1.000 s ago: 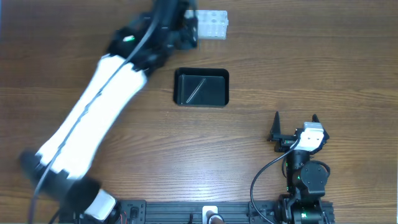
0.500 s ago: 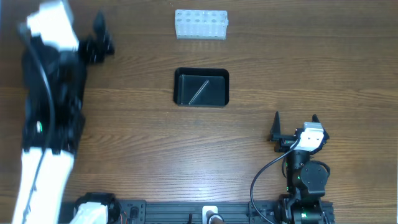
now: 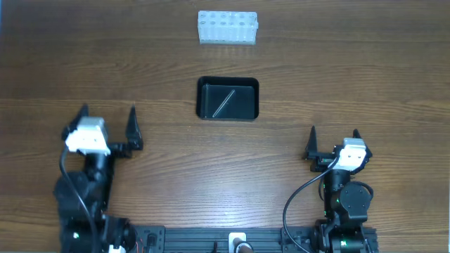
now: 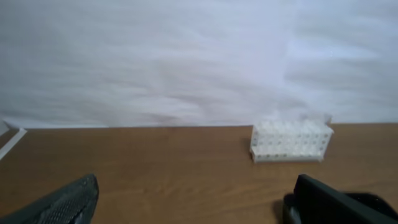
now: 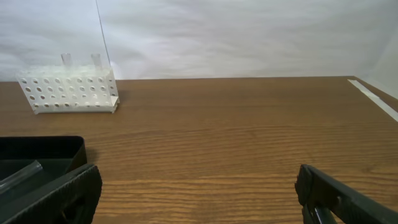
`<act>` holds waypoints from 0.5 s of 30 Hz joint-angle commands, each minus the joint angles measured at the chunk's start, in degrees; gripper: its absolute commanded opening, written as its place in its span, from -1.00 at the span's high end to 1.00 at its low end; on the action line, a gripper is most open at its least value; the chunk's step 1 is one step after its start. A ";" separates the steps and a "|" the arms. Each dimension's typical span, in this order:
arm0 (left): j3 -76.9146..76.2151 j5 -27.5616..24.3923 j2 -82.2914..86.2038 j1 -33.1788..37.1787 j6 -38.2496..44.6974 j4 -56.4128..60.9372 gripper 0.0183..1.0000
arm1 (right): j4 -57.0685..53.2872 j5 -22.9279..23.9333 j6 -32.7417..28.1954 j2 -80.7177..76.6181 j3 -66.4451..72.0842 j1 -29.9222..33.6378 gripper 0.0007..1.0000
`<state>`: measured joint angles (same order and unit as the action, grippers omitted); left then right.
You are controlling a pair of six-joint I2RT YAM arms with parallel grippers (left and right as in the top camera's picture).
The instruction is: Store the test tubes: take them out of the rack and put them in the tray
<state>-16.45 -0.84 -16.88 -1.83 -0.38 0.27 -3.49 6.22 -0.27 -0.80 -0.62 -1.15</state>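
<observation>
In the middle of the table (image 3: 365, 63) stands the black tray (image 3: 204, 98). One clear tube (image 3: 223, 102) lies inside it on the floor of the tray, at a slant, with its upper end toward the far right corner.

Beyond the tray, on the side away from the arm bases, stands the white rack (image 3: 227, 28). It is well apart from the tray and lined up with it. In the right wrist view, two tubes (image 5: 65, 60) stand upright in the rack, with their tops above its upper plate. From above I cannot tell which holes they are in.

The left gripper (image 3: 109, 111) is on the near side of the tray and off to its left, well apart from it. Its fingers (image 4: 59, 202) are spread wide, and nothing is between them. It points toward the far side of the table.

The right gripper (image 3: 335, 131) is also on the near side of the tray, off to its right and a little closer to the arm bases than the left one. Its fingers (image 5: 59, 196) are wide apart too, and they hold nothing. In its wrist view, a corner of the tray with the end of the tube lies just ahead of one finger.
</observation>
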 commanded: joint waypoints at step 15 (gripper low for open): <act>16.11 -5.01 13.22 0.50 1.29 -0.90 -1.00 | -0.17 0.72 -0.02 0.48 0.33 -0.17 -0.98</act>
<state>-1.98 -4.62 -5.13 -1.78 0.05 0.16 -3.49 6.24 -0.25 -0.80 -0.62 -1.15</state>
